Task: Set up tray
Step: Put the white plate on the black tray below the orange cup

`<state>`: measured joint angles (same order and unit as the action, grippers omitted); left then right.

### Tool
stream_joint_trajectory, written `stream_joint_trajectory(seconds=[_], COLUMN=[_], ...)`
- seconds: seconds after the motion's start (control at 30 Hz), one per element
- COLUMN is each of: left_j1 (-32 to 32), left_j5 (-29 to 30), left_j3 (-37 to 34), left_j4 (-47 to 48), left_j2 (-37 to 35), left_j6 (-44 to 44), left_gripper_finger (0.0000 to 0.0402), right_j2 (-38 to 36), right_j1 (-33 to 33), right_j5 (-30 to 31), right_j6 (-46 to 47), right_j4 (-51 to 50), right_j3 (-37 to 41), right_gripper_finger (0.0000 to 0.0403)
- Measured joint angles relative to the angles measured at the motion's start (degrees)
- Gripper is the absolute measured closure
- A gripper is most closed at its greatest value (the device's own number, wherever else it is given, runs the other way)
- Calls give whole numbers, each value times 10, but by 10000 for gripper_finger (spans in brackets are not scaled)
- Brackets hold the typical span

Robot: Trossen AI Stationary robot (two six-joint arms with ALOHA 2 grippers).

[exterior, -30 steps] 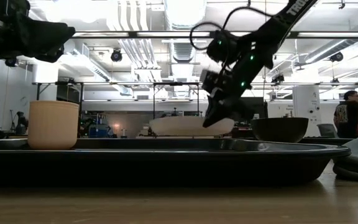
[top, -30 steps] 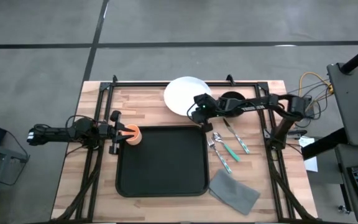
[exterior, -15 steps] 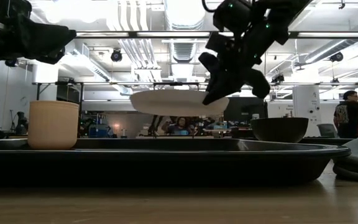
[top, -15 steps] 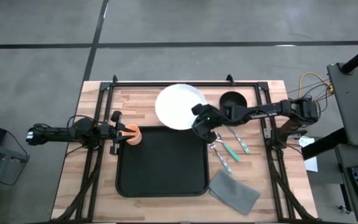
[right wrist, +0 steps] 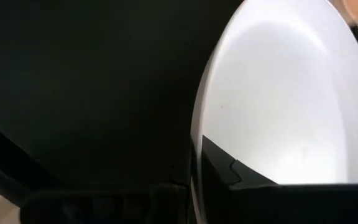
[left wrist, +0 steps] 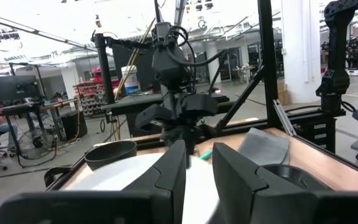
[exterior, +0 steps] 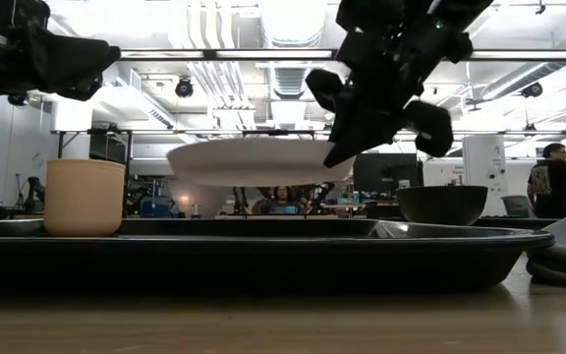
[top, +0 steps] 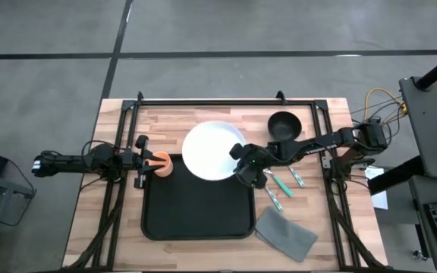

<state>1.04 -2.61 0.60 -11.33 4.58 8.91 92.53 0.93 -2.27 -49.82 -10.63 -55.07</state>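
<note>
The black tray is seen lying flat on the wooden table, near the middle, with its long side close to the front edge. A round white plate is held up in the air by the right gripper, whose fingers are closed on the plate's rim. The plate is kept level above the back edge of the tray and is not touching it, as is shown in the low view. In the right wrist view, the plate's rim is pinched between the dark fingers, with the black tray under it. An orange cup is stood upright in the tray's back left corner. The left gripper is found well above the height of the cup, with its fingers part open; it is not holding the cup. A dark bowl is set on the table behind the right arm. Some forks and spoons with green handles are laid just beside the tray on its right. A grey folded cloth is placed near the tray's front right corner. A person is seen far off in the room.
</note>
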Motion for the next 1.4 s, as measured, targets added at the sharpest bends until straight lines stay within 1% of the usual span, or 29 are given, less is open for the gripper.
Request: stream_joint_trajectory(seconds=[0.13,0.17,0.37,0.57,0.67,0.8,0.87,0.97,1.1,1.2,1.4], left_j1=[0,0,0,0,0,0,0,0,0,0,0], left_j5=[0,0,0,0,0,0,0,0,0,0,0], left_j3=[0,0,0,0,0,0,0,0,0,0,0], left_j4=[0,0,0,0,0,0,0,-1,-2,-1,-1], left_j2=[0,0,2,7,12,20,23,30,40,47,65], left_j6=[0,0,0,0,0,0,0,0,0,0,0], left_gripper_finger=[340,340,340,340,340,340,340,340,340,340,340], right_j2=[2,5,14,14,28,71,104,142,165,187,237], right_j1=[0,2,24,49,60,75,83,95,115,125,128], right_j5=[-93,-103,-119,-119,-117,-108,-97,-96,-100,-102,-97], right_j6=[-15,-17,-44,-55,-59,-57,-54,-63,-76,-77,-80], right_j4=[1,1,-7,-10,-7,-10,-11,-19,-39,-46,-38], right_j3=[-1,-4,-15,-24,-39,-74,-102,-139,-182,-200,-241], right_gripper_finger=[394,394,394,394,394,395,395,395,395,395,394])
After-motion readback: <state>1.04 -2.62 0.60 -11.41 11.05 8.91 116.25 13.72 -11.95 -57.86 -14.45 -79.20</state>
